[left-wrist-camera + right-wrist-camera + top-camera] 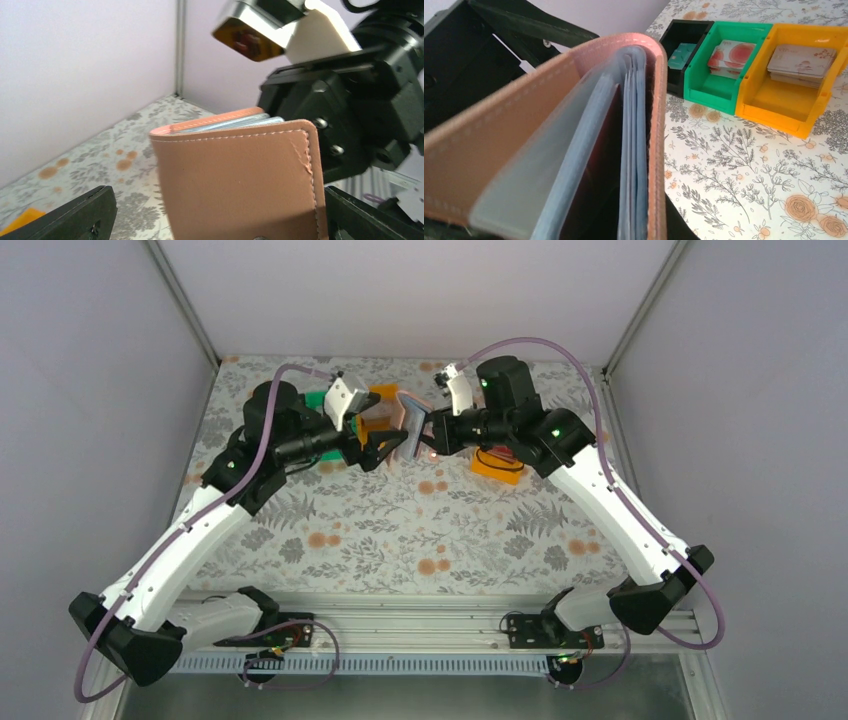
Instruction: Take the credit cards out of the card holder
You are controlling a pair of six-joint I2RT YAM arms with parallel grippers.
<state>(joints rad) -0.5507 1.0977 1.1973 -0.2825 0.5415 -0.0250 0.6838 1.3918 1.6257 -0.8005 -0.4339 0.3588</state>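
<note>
The brownish-pink card holder (411,420) hangs above the table between the two arms. My right gripper (432,437) is shut on it, its fingers mostly hidden by the covers. In the right wrist view the card holder (494,145) gapes half open, showing pale blue sleeves (631,150) and a dark red credit card (599,165) in one sleeve. My left gripper (220,220) is open wide. Its black fingers (75,215) stand on either side of the holder's outer cover (240,185).
Beyond the holder stand three bins in a row. The black bin (674,30) holds a teal card, the green bin (704,92) whitish-pink cards and the orange bin (774,107) pale cards. Another orange bin (497,466) sits under the right arm. The walls are close behind.
</note>
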